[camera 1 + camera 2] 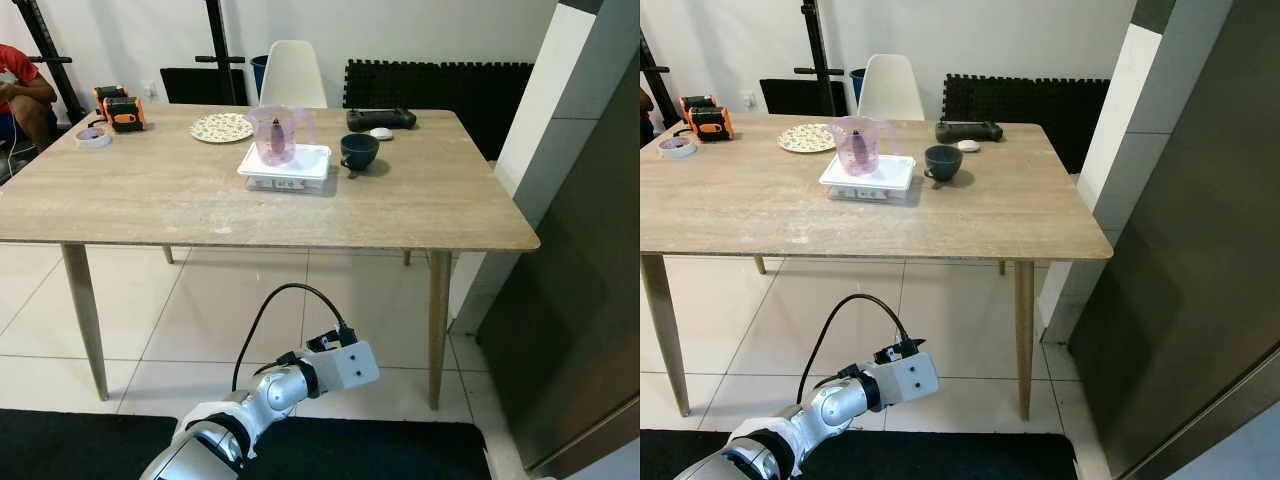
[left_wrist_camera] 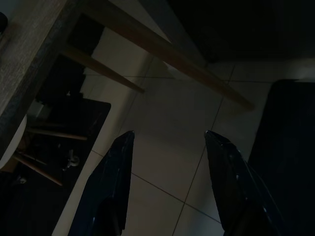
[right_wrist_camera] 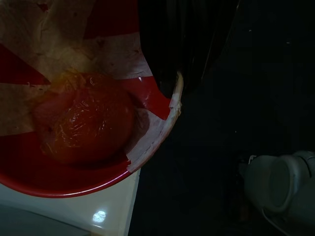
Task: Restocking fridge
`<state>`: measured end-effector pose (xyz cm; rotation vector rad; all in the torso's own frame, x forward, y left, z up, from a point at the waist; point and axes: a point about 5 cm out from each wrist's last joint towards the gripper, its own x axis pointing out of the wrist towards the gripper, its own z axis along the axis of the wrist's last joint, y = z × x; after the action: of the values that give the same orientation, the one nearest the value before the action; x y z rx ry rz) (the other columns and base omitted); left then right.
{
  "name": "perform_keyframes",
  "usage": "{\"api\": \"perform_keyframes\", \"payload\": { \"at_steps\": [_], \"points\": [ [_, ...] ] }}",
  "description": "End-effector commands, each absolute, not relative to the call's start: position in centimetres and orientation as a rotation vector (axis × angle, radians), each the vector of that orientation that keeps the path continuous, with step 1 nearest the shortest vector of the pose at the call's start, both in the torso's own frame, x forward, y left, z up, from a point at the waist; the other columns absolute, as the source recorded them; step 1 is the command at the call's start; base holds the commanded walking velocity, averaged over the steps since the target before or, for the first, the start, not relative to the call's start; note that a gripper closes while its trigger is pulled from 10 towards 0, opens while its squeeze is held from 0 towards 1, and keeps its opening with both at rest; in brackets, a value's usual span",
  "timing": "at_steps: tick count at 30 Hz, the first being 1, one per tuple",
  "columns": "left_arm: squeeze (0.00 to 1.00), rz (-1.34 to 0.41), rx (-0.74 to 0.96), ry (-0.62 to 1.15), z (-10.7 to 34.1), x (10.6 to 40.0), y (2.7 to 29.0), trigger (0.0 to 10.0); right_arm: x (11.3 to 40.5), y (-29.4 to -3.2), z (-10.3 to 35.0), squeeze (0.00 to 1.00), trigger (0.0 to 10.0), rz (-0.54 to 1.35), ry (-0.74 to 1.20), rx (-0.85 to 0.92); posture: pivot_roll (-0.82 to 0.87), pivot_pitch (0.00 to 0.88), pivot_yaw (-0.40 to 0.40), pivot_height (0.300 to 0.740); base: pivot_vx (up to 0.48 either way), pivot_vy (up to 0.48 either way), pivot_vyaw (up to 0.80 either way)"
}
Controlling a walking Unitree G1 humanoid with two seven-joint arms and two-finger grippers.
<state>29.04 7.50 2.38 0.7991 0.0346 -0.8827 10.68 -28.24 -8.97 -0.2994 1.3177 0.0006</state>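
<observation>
Your left arm [image 1: 300,380] hangs low in front of the desk [image 1: 150,195], its wrist down near the tiled floor [image 1: 200,320]. The left pincer [image 2: 167,135] is released — two black fingers [image 2: 115,167] spread wide with nothing between them, pointing at the floor beneath the desk.

Your right pincer [image 3: 170,91] is clenched on the rim of a red bowl [image 3: 74,184]: one black finger [image 3: 182,44] lies over the edge. The bowl is open, and a round reddish item [image 3: 86,123] wrapped in clear film sits inside it. A glossy white surface [image 3: 74,214] shows just below the bowl; where the bowl lies in relation to the desk cannot be told.

On the desk, near the middle of its far half, a pink pitcher [image 1: 275,133] stands on a white lidded container [image 1: 287,168]. A dark cup [image 1: 358,151] sits just beside the container, toward the desk's right end. Behind the cup lie a black controller [image 1: 380,118] and a small white object [image 1: 381,133]. A patterned plate [image 1: 221,127] sits left of the pitcher. At the desk's far left corner are a roll of tape [image 1: 93,137] and an orange-and-black device [image 1: 120,108].

A white chair [image 1: 293,75] stands behind the desk — and a person in a red shirt [image 1: 18,85] sits off the desk's far left corner.
</observation>
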Motion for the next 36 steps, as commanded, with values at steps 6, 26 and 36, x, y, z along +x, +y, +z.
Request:
{"api": "perform_keyframes", "payload": {
  "at_steps": [6,26,36],
  "points": [
    [0.0,-0.935,0.725,0.128,2.0,29.0,7.3,10.0,10.4,-28.2,-9.0,0.0,10.0,-0.007,1.316,-0.302,-0.08,0.0,-0.028,0.74,0.0,0.0,0.0],
    [0.0,-0.958,0.699,0.148,2.4,29.3,7.5,10.0,10.5,-28.3,-9.0,0.0,10.0,-0.014,1.31,-0.303,-0.08,0.0,-0.025,0.74,0.0,0.0,0.0],
    [0.0,-1.044,0.828,-0.048,1.9,26.9,6.0,10.0,10.4,-28.5,-9.0,0.0,10.0,-0.018,1.313,-0.302,-0.07,0.002,-0.021,0.74,0.0,0.0,0.0]
  ]
}}
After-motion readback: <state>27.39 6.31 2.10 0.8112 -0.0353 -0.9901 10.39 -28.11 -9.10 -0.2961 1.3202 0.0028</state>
